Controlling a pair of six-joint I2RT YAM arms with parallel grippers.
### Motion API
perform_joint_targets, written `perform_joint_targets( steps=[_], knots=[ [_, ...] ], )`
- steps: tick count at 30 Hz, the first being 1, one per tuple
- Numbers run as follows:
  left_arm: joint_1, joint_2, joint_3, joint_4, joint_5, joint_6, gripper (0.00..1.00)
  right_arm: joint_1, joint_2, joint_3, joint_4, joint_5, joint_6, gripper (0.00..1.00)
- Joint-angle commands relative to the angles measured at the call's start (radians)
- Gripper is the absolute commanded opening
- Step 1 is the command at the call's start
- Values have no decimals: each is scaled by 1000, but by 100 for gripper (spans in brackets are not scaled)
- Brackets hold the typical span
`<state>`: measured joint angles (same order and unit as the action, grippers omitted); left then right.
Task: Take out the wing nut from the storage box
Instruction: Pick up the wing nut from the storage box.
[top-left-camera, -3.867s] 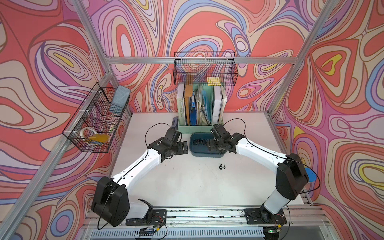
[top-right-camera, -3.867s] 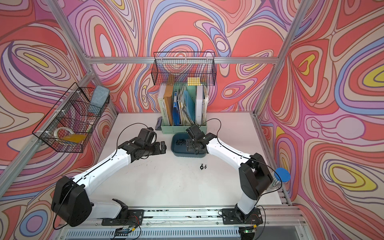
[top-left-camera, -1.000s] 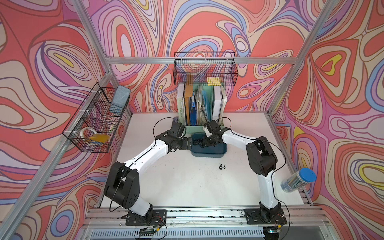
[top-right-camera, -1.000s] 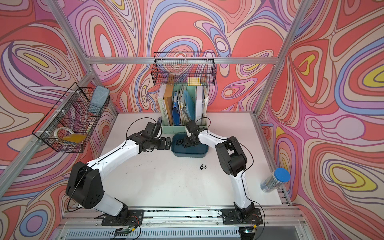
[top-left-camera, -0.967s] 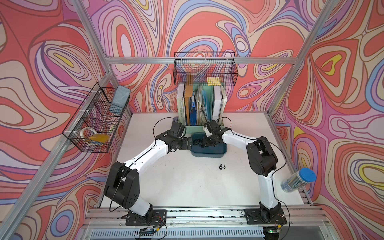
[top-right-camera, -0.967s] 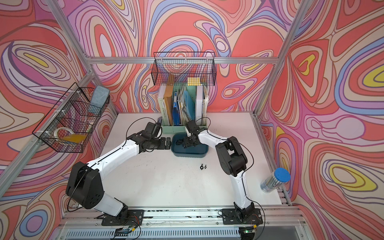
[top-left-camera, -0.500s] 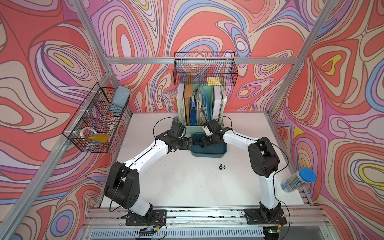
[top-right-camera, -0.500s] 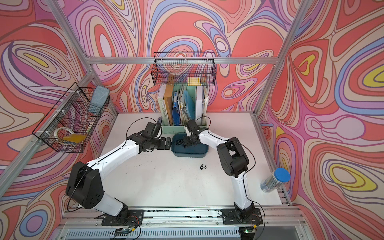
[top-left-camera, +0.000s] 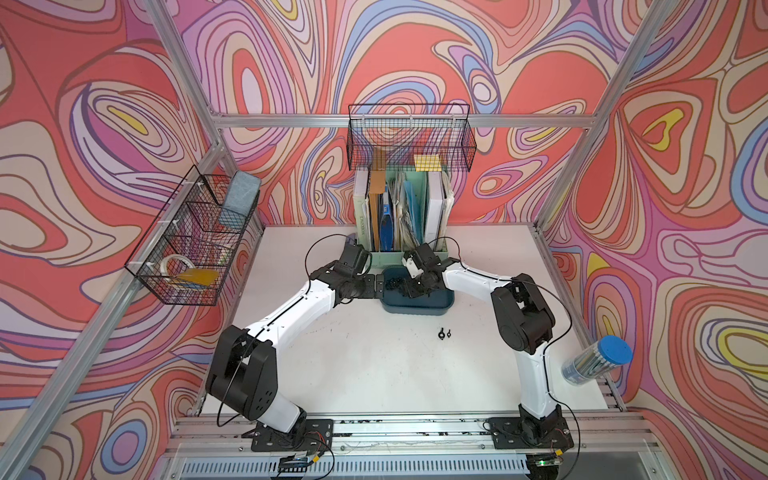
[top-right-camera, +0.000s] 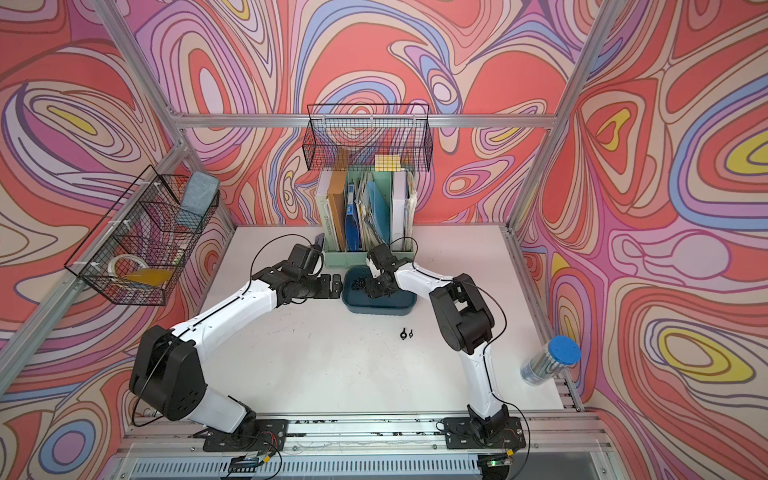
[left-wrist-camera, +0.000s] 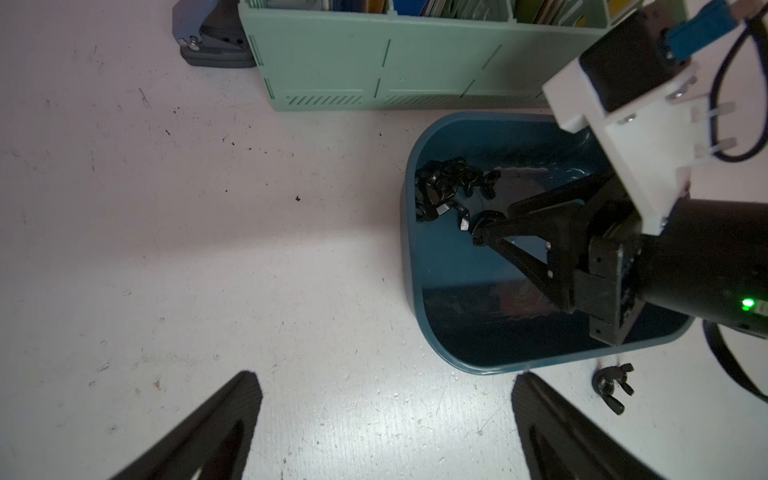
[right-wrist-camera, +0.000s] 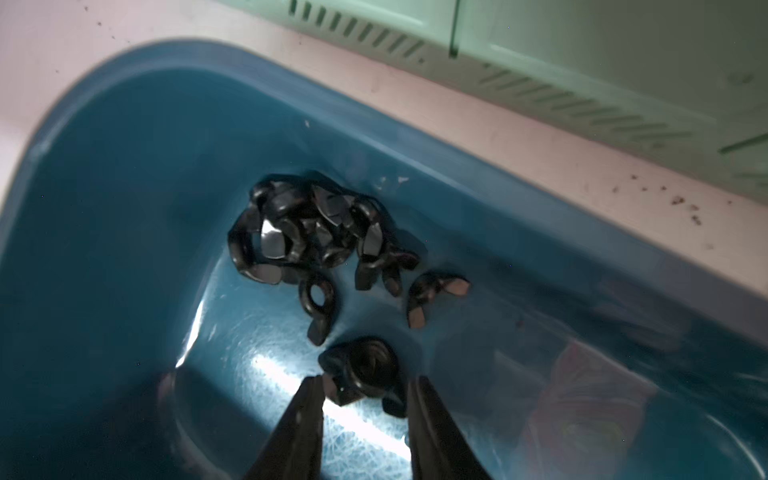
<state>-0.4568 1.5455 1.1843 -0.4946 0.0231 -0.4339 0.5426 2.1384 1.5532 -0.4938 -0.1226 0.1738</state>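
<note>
The storage box is a shallow dark teal tub in front of the file holder. A pile of black wing nuts lies in its far left corner. My right gripper reaches down into the box. Its fingertips stand part open at both sides of one wing nut, which rests on the box floor. My left gripper stands wide open over bare table beside the box's left wall, holding nothing.
Two wing nuts lie on the table in front of the box. A mint-green file holder stands right behind it, with a hole punch at its left. Wire baskets hang on the walls. A blue-capped tube stands at the right edge.
The right gripper's jaws have narrowed around the wing nut over the last second. Both arms sit further back than about four seconds ago. The left gripper has stayed open.
</note>
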Motion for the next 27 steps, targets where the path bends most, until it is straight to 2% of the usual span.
perform_joint_targets(
  steps=[1, 6, 8, 12, 15, 18, 22, 27],
  knots=[
    [6, -28, -11, -22, -1, 10, 99, 5, 39, 27, -18, 18, -10, 29],
    [6, -33, -14, -25, -4, 10, 99, 5, 33, 33, -11, 25, 3, 19],
    [6, -34, -17, -24, -4, 8, 99, 5, 32, 31, -11, 25, 6, 12],
    [6, -36, -17, -22, -4, 8, 99, 5, 24, 21, -2, 20, 14, 12],
    [6, -34, -17, -21, 0, 9, 99, 5, 30, 29, -3, 20, 13, 18],
    [6, -34, -17, -22, 1, 9, 99, 5, 39, 41, -6, 20, 13, 19],
    [7, -36, -16, -21, 7, 11, 99, 6, 42, 46, -5, 19, 18, 12],
    [6, -38, -13, -24, 18, 1, 99, 6, 33, 34, 5, 17, 31, 10]
  ],
)
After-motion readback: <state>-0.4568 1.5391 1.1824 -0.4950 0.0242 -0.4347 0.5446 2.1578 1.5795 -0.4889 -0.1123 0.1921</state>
